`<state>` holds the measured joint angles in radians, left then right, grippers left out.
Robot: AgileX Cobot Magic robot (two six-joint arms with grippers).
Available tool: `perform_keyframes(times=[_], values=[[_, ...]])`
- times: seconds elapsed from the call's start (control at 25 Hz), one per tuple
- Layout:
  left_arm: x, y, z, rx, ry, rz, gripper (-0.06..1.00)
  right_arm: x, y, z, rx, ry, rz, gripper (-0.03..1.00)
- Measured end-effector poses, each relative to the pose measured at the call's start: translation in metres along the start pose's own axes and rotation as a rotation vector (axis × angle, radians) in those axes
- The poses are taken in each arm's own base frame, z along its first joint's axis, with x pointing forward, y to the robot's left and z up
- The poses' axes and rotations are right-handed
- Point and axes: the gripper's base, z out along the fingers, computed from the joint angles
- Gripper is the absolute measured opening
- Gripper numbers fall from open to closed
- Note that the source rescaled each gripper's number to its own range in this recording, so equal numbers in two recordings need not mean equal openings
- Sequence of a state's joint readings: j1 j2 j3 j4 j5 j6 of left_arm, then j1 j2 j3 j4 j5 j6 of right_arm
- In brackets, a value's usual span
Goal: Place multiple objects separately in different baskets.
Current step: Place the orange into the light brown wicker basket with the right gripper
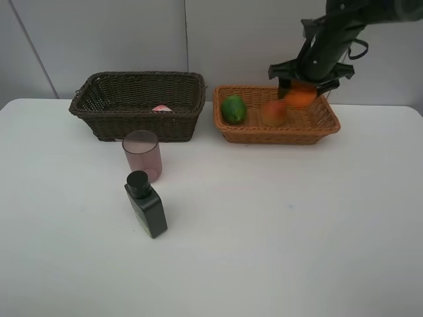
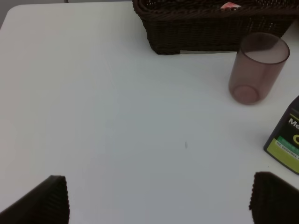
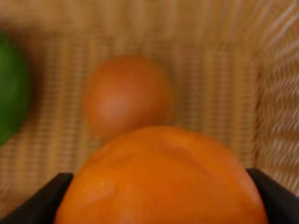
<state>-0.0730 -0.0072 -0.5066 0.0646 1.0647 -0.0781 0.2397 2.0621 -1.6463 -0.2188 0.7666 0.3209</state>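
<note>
My right gripper (image 1: 302,91) is shut on the orange (image 1: 301,96) and holds it just above the tan basket (image 1: 275,134); the orange fills the lower middle of the right wrist view (image 3: 161,179). In that basket lie the green fruit (image 1: 233,108) and the peach-coloured fruit (image 1: 275,112), both also in the right wrist view (image 3: 11,88) (image 3: 126,95). The pink bottle (image 1: 161,108) lies in the dark brown basket (image 1: 139,122). The mauve cup (image 1: 142,155) and black bottle (image 1: 146,205) stand on the table. My left gripper (image 2: 159,198) is open over bare table, left of the cup (image 2: 258,67) and the black bottle (image 2: 286,140).
The white table (image 1: 277,231) extends wide in front of both baskets. The dark basket's front wall (image 2: 210,35) is at the far side of the left wrist view. A grey wall stands behind the baskets.
</note>
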Motion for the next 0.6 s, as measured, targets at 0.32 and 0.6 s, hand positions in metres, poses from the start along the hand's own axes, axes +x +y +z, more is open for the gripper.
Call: perform_keyframes(times=[0.32, 0.6], values=[[0.000, 0.000, 0.000, 0.000, 0.000, 0.000, 1.00, 0.002, -0.010, 0.039, 0.011, -0.026, -0.003, 0.63], [0.000, 0.000, 0.000, 0.000, 0.000, 0.000, 1.00, 0.006, -0.009, 0.050, 0.014, -0.003, -0.007, 0.63]])
